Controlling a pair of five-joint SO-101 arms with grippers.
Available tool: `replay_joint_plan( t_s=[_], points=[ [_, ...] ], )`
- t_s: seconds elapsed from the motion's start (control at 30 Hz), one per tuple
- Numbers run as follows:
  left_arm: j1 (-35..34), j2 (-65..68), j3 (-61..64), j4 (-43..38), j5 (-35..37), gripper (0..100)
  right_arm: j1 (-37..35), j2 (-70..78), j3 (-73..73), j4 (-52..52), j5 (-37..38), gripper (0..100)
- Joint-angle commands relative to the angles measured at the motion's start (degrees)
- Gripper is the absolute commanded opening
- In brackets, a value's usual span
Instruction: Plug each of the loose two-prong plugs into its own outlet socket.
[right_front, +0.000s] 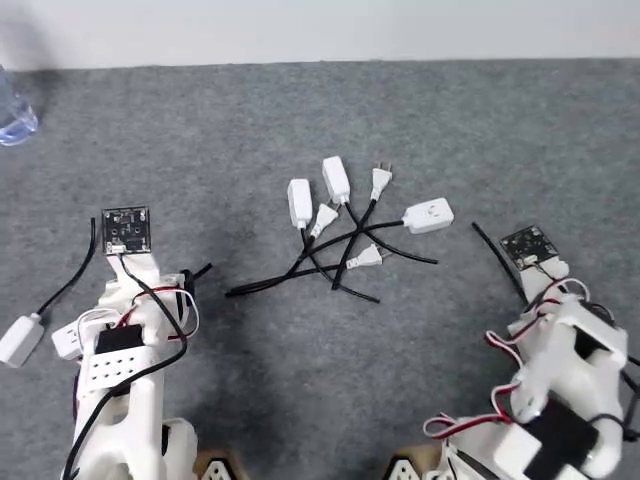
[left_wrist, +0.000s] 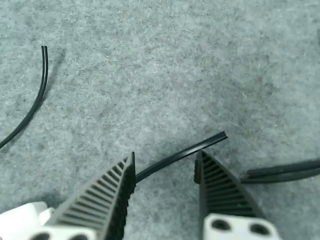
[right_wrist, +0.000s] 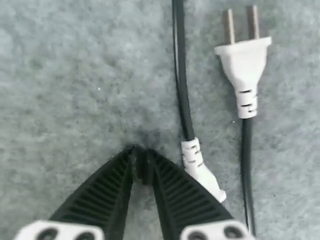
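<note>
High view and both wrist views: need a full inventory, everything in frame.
outlet sockets: three, white, centre of the table
two-prong plugs: three, white, beside the sockets
cables: several, black, crossing just below the sockets
block on a cable: one, white, left edge of the table
clear container: one, bluish, far left corner
table: one, grey, carpet-like
left gripper: one, black fingers, open, over a cable end
right gripper: one, black fingers, shut, near a plug
</note>
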Motion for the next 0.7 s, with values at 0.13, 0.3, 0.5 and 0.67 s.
replay_joint_plan(
  t_s=[0.13, 0.3, 0.5, 0.67],
  points=[
    [0.18, -1.14, -0.4, -1.14, 0.26, 18, 3.47, 0.04, -6.42, 0.04, 1.85, 25.3],
    [0.18, -1.14, -0.4, -1.14, 0.26, 18, 7.87, 0.48, -9.76, -3.91, 1.85, 21.4],
    [0.35, -1.14, -0.4, -1.32, 0.26, 18, 11.56, -0.04, -9.58, -7.25, 1.93, 21.1],
    [0.35, -1.14, -0.4, -1.32, 0.35, 18, 7.96, -7.25, -9.93, 5.23, 1.67, 20.9]
  ],
)
